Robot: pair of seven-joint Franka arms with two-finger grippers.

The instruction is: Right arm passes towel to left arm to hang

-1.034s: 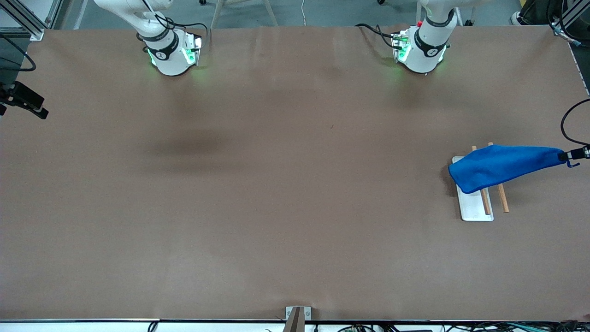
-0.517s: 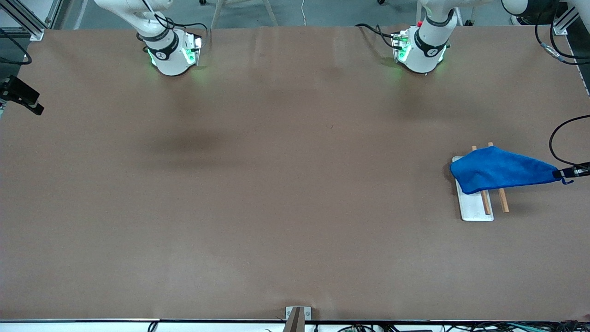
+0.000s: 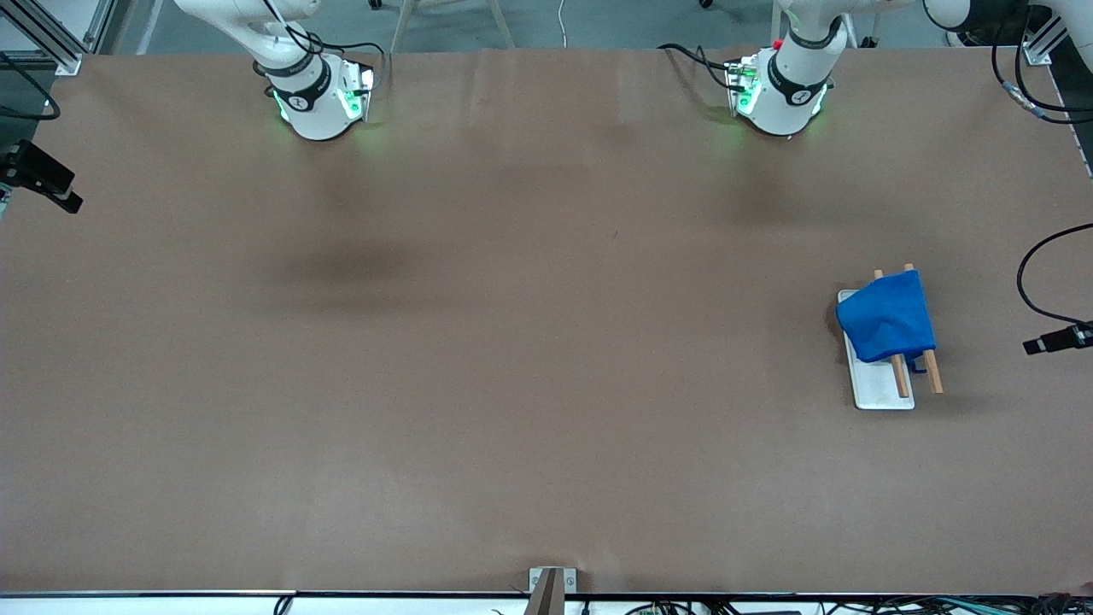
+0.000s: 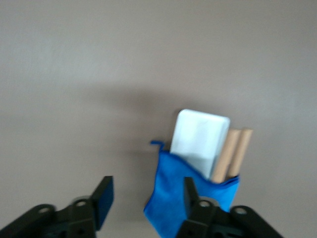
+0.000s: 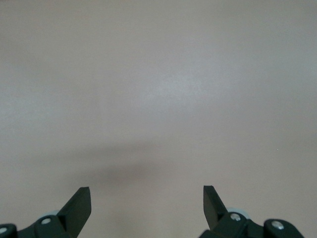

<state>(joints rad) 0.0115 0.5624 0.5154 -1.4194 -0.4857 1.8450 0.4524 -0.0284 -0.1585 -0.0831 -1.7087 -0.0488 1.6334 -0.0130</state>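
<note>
The blue towel (image 3: 888, 320) hangs draped over two wooden rods (image 3: 932, 372) of a small rack with a white base (image 3: 884, 389), toward the left arm's end of the table. Its loop (image 3: 918, 366) dangles at the nearer corner. My left gripper (image 3: 1049, 342) is open and empty, up in the air beside the rack at the table's end. In the left wrist view my left gripper (image 4: 148, 191) holds nothing, and the towel (image 4: 173, 203), white base (image 4: 200, 136) and rods (image 4: 233, 153) lie below it. My right gripper (image 3: 51, 184) is open and empty over the table's other end; the right wrist view shows my right gripper (image 5: 147, 196) over bare table.
The brown table (image 3: 512, 342) spreads between the two arm bases (image 3: 318, 98) (image 3: 779, 90). A black cable (image 3: 1029, 265) loops above the table's end by the left gripper. A small metal bracket (image 3: 551, 585) sits at the nearest table edge.
The towel was stretched from the rack to my shut left gripper. That gripper has let go, and the towel has fallen back to hang on the rods. The right gripper has barely moved.
</note>
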